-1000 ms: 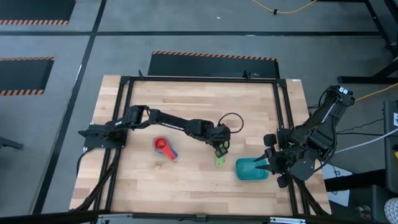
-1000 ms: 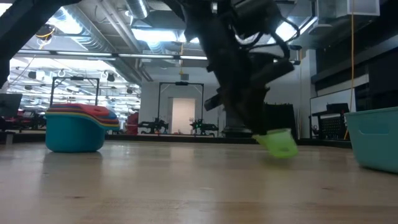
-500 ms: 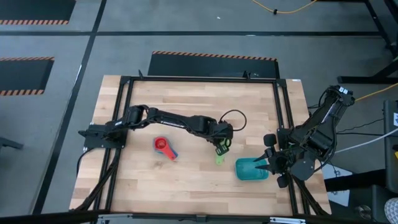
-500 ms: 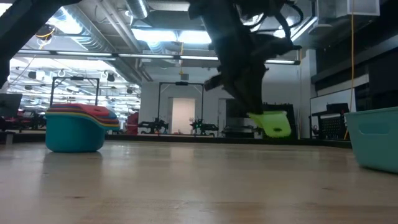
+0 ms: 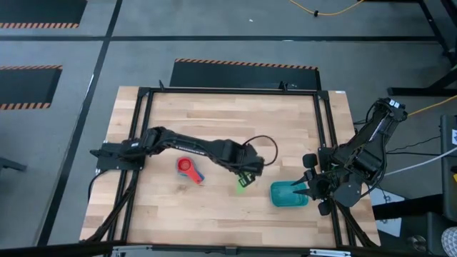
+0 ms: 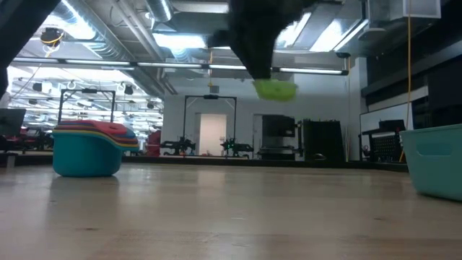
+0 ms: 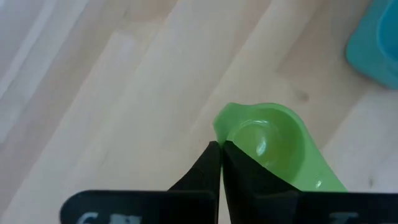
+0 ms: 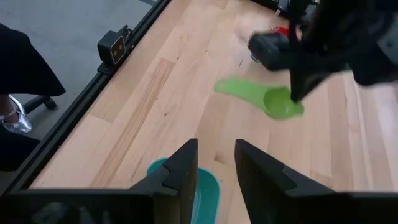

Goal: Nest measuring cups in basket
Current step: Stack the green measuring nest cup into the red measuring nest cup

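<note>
Green cup [image 5: 243, 183] hangs pinched in raised left end effector [image 5: 248, 176].

We see a grey floor [image 5: 214, 36] with hazard-striped mats [image 5: 246, 66]. Beyond, ceiling lights [image 6: 180, 40] glow over a bright doorway [image 6: 211, 135].

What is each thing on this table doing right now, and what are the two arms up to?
Green measuring cup: lifted off the table, pinched at its rim by the left tool.
Stack of cups: nested, standing on the table, red on top.
Teal basket: on the table, nothing seen inside.
Right tool: slightly open, holding nothing, over the basket's edge.
</note>
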Robot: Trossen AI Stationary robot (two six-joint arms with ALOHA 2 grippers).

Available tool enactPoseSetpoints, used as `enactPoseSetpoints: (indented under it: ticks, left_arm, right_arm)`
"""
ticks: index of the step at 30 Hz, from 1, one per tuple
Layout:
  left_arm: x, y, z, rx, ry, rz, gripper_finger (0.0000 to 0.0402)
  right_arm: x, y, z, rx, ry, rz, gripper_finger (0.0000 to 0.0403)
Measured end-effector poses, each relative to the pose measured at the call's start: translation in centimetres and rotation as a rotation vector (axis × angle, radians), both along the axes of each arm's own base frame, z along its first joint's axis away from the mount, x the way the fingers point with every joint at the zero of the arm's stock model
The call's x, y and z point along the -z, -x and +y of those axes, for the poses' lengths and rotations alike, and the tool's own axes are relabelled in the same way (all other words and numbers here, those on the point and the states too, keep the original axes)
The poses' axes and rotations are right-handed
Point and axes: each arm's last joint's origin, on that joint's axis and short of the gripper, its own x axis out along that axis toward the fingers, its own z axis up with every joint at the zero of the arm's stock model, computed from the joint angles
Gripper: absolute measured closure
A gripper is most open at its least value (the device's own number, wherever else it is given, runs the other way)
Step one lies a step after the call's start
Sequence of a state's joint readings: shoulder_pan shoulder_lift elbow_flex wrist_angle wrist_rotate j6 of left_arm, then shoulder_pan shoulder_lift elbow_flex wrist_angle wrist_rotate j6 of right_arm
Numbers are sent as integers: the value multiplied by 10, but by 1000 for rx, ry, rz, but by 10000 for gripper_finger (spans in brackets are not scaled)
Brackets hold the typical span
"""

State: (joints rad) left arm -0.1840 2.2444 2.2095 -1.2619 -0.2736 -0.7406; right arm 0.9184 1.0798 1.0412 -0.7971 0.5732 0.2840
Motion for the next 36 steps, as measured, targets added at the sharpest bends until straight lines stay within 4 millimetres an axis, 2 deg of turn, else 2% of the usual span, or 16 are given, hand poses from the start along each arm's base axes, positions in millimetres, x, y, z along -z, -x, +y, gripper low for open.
enactPoseSetpoints:
  ticks: [4,9,14,21,25,28,32,36]
  left_arm:
    - [-9,14,-20,-92,11,43,401]
    - [-9,39,-48,-238,-13,146,401]
    - [-7,51,-76,-304,6,120,401]
    - [-17,65,-96,-339,16,65,401]
    - [-35,79,-96,-330,16,19,401]
    - [-48,97,-89,-350,18,5,401]
    - [-60,139,-75,-423,18,-12,401]
    - [-58,185,-59,-593,28,-32,401]
  right_arm:
    - [0,0,0,-1,1,0,291]
    - [0,0,0,-2,2,0,291]
    - [0,0,0,-2,4,-1,291]
    - [0,0,0,-2,4,-1,291]
    - [0,0,0,-3,5,0,291]
    - [0,0,0,-2,4,0,291]
    - [0,0,0,-2,4,0,291]
    - [0,0,0,-2,4,0,291]
